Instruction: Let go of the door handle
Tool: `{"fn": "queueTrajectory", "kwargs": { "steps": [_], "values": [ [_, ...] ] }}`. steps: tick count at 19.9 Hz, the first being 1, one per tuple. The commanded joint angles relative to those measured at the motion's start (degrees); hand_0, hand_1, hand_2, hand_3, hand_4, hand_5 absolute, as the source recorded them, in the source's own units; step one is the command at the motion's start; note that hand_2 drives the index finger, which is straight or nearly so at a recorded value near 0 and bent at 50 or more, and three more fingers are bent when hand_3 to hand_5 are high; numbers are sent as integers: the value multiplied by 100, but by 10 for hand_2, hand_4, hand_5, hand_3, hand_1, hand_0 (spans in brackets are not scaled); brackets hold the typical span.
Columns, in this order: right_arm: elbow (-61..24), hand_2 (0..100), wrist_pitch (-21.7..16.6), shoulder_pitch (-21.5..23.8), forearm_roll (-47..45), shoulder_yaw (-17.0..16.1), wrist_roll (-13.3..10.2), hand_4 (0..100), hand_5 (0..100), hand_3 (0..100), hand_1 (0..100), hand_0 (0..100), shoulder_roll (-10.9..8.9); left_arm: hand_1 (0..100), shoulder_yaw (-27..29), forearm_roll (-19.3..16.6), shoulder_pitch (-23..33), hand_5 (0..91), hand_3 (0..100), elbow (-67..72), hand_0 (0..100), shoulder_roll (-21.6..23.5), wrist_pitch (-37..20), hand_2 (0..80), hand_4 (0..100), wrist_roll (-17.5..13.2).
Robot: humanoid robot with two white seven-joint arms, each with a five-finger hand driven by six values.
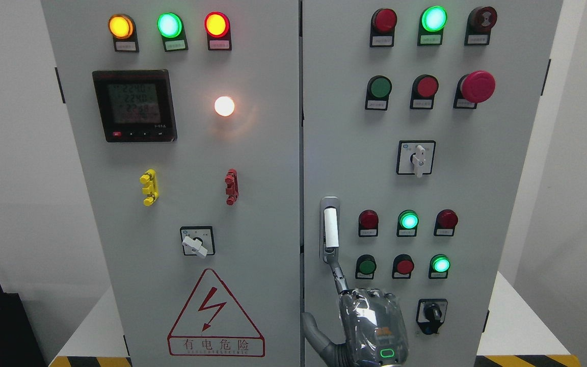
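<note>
One extended finger [338, 272] reaches up and touches the lower end of the door handle [330, 229], the rest look loosely curled, gripping nothing. The right hand [372, 326] rises from the bottom edge. The handle sits upright at the right door's [502, 204] left edge, beside green and red lamps [408, 220].

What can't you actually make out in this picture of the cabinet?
All in the head view:
- Digits on the meter: blurred and dim.
- Print on the small labels under the lamps: too small to read.
- The right hand: its wrist and arm are cut off by the bottom edge.
- Whether that hand grips or only touches the door handle: the contact point is too small to judge.
- The left hand: out of view.
</note>
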Motion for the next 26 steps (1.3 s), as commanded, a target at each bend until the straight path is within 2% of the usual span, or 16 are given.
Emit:
{"fn": "queueTrajectory", "kwargs": {
  "steps": [1,2,3,4,5,6,7,8,10,13,19,23,26],
  "values": [
    [-435,407,-17,364,-70,-41,-348,862,943,992,245,401,28,389,62,0,0,0,0,97,120,0,5,0,0,-1],
    [-549,588,-8,417,-174,-146,-340,790,856,933,288,406,28,389,62,0,0,0,0,97,120,0,5,0,0,-1],
    [-568,613,-8,417,-306,-251,-340,776,838,927,289,396,28,389,62,0,0,0,0,97,120,0,5,0,0,-1],
    [-577,659,1,400,-429,-296,-331,765,814,921,236,379,28,389,62,0,0,0,0,97,120,0,5,0,0,-1],
    [-577,756,18,374,-474,-305,-331,779,797,977,113,401,28,389,62,0,0,0,0,97,120,0,-4,0,0,-1],
    [-577,788,27,365,-483,-305,-322,800,799,1000,83,400,28,389,62,0,9,0,0,97,120,0,5,0,0,-1],
    [-577,910,45,347,-483,-305,-278,873,849,1000,25,340,28,389,62,0,0,0,0,97,120,0,5,0,0,-1],
    [-577,975,54,338,-483,-305,-130,927,911,1000,8,306,28,389,62,0,0,0,0,97,120,0,5,0,0,-1],
    [-577,1000,124,198,-483,-297,143,997,948,1000,0,286,28,389,62,0,0,0,0,97,120,0,5,0,0,-1],
    [-550,1000,124,-39,-474,-288,223,1000,959,1000,0,292,28,389,62,0,0,0,0,97,120,0,5,0,0,-1],
    [-533,1000,159,-215,-430,-235,328,1000,961,1000,0,306,19,389,62,0,0,0,0,97,120,0,5,0,0,-1],
    [-498,1000,159,-338,-220,-235,548,1000,961,1000,0,310,19,389,62,0,0,0,0,97,120,0,5,0,0,-1],
    [-401,1000,159,-496,-70,-226,557,1000,962,1000,0,309,19,389,62,0,0,0,0,97,120,0,-4,0,0,-1]
  ]
}}
